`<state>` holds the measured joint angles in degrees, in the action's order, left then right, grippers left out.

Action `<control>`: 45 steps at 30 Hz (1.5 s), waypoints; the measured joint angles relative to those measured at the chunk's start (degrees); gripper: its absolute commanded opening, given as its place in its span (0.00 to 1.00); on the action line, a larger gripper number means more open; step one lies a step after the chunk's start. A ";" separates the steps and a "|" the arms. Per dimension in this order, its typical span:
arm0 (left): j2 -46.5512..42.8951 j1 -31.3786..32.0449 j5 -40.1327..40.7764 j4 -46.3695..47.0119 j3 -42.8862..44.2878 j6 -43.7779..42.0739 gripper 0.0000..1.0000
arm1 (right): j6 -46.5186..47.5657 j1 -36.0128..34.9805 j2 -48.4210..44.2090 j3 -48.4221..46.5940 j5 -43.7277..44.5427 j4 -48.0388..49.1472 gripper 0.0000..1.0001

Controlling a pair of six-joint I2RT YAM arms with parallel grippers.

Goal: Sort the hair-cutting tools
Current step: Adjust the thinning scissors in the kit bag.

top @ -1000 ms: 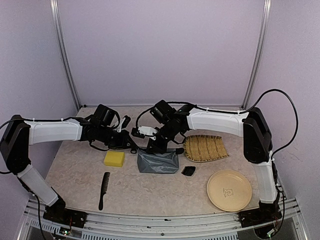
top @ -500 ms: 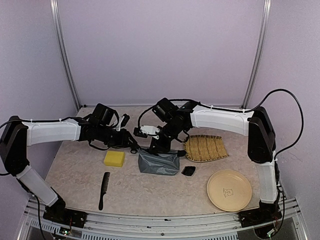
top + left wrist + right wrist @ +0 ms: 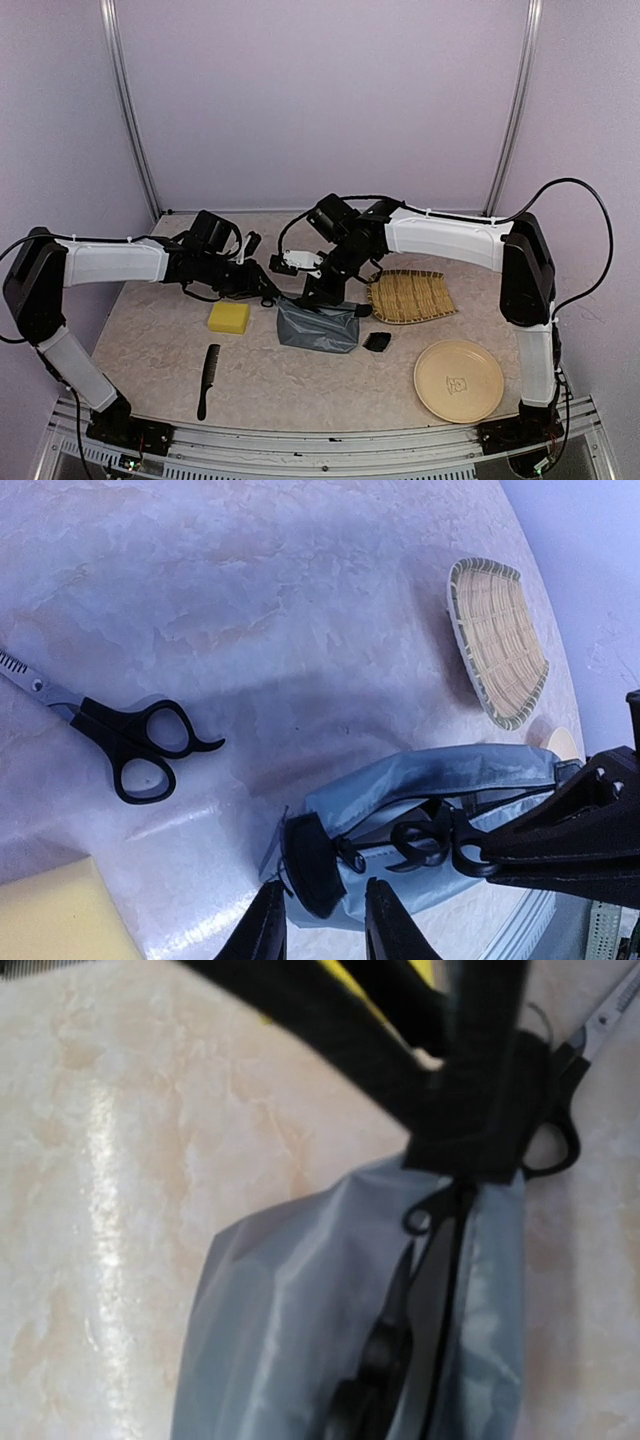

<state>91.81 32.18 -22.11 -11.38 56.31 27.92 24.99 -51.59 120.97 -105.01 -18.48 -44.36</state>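
Left end effector is closing around the black end tab of the pouch, and the mouth gapes. From the other side the right end effector looks closed on one pair of scissors, whose black rings sit right at the zip opening, partly inside. The other scissors lie flat on the desk, apart from the pouch and near the sponge.

Here's the danger: that tab grip will be small. If it slips, the mouth collapses and the scissors jam on the fabric. A ring could also catch the zip edge, so a push would drag the whole pouch along.
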 measured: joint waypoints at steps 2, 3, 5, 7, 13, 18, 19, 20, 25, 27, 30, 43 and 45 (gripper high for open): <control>1.53 -0.02 -0.17 0.50 0.37 0.09 0.09 | 0.11 0.00 0.00 0.00 -0.20 -0.52 0.00; 2.43 -0.02 -0.33 0.76 0.63 0.37 0.05 | 0.22 -0.02 0.02 0.00 -0.31 -0.81 0.00; 3.65 -0.02 -0.68 1.22 1.05 0.57 0.00 | 0.39 -0.02 0.02 -0.07 -0.39 -1.44 0.00; 3.82 -0.02 -1.31 1.84 1.07 0.44 0.00 | 0.48 -0.04 0.02 -0.42 -0.39 -2.49 0.00; 2.12 0.00 -2.10 4.09 0.81 0.57 0.00 | 0.35 -0.04 1.81 -6.12 0.26 -7.32 0.00; -1.03 0.48 -2.12 5.09 -0.24 0.63 0.00 | -0.37 -0.04 2.25 -7.39 1.14 -8.83 0.00; -1.55 0.74 -2.10 5.16 -0.42 0.63 0.00 | -0.50 -0.04 2.29 -7.45 1.29 -8.90 0.00; -2.03 1.01 -2.08 5.16 -0.55 0.66 0.00 | -0.63 -0.04 2.36 -7.48 1.60 -8.94 0.00; -2.73 1.79 -1.55 4.50 -0.57 0.66 0.00 | -0.90 -0.04 2.58 -7.50 2.51 -8.98 0.00; -2.84 1.92 -1.42 4.28 -0.57 0.66 0.00 | -0.92 -0.04 2.58 -7.50 2.93 -8.98 0.00; -2.93 2.21 -1.25 3.87 -0.57 0.66 0.00 | -1.16 -0.17 2.73 -7.54 3.63 -8.98 0.00; -2.95 2.27 2.62 0.44 -1.01 0.76 0.00 | -1.46 -0.26 2.78 -6.93 5.18 -8.50 0.00; -3.06 2.51 2.60 0.52 -1.05 0.76 0.00 | -1.44 -0.26 2.78 -6.91 4.94 -8.57 0.00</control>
<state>88.75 34.70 -19.51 -10.85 55.27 28.69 23.55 -51.86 123.74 -111.92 -13.54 -52.93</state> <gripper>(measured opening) 0.014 0.053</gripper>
